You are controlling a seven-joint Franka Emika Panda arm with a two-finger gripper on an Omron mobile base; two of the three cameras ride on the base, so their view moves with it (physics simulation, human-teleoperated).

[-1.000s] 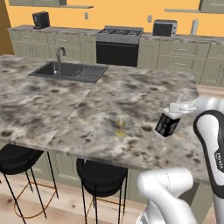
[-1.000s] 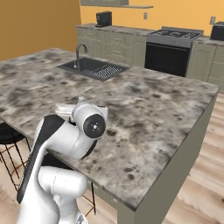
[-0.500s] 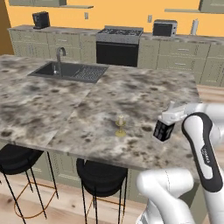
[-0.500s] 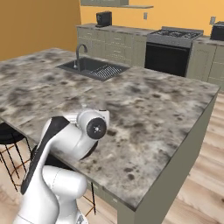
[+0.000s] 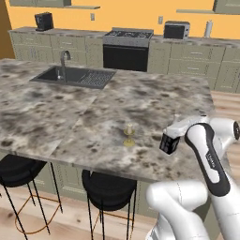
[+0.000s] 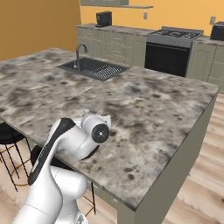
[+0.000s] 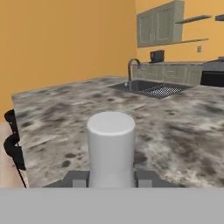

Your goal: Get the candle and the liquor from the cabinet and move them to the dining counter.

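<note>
your jaws pinch the clear glass liquor bottle with the black label (image 5: pixel 169 143), held low over the mottled grey-brown marble tabletop (image 5: pixel 70 117) near its edge. i judge this is for setting it down beside the short cream candle on its brass stick (image 5: pixel 128 135), which already stands there upright.

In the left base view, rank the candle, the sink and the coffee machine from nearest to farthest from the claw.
Measured from the claw:
1. Candle, just left of it on the dining counter.
2. Sink, far left of the counter.
3. Coffee machine, back wall, left.
</note>
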